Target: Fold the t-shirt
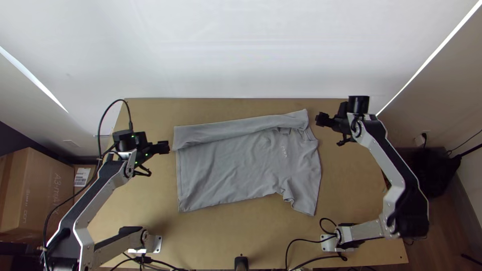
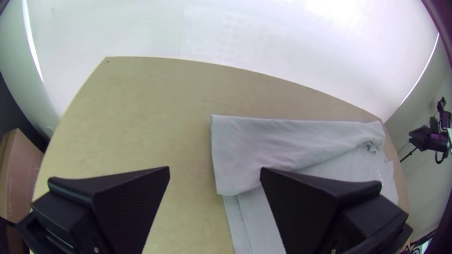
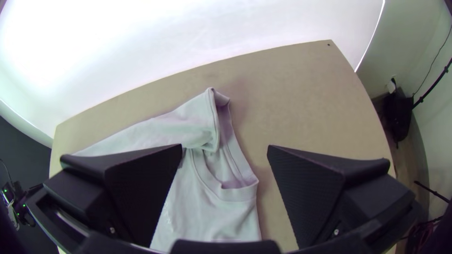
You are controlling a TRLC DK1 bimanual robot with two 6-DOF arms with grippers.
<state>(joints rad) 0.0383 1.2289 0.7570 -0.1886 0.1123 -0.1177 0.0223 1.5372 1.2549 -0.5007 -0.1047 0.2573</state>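
The grey t-shirt (image 1: 228,173) lies mid-frame on the table (image 1: 221,231), 1 strip folded over along its upper side. Just left of its upper-left corner is the left pincer (image 1: 164,147), wide open; near its upper-right corner, the right pincer (image 1: 322,119), also open.

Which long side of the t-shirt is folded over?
The far side of the t-shirt is turned inward; the near side lies spread, its sleeve pointing outward.
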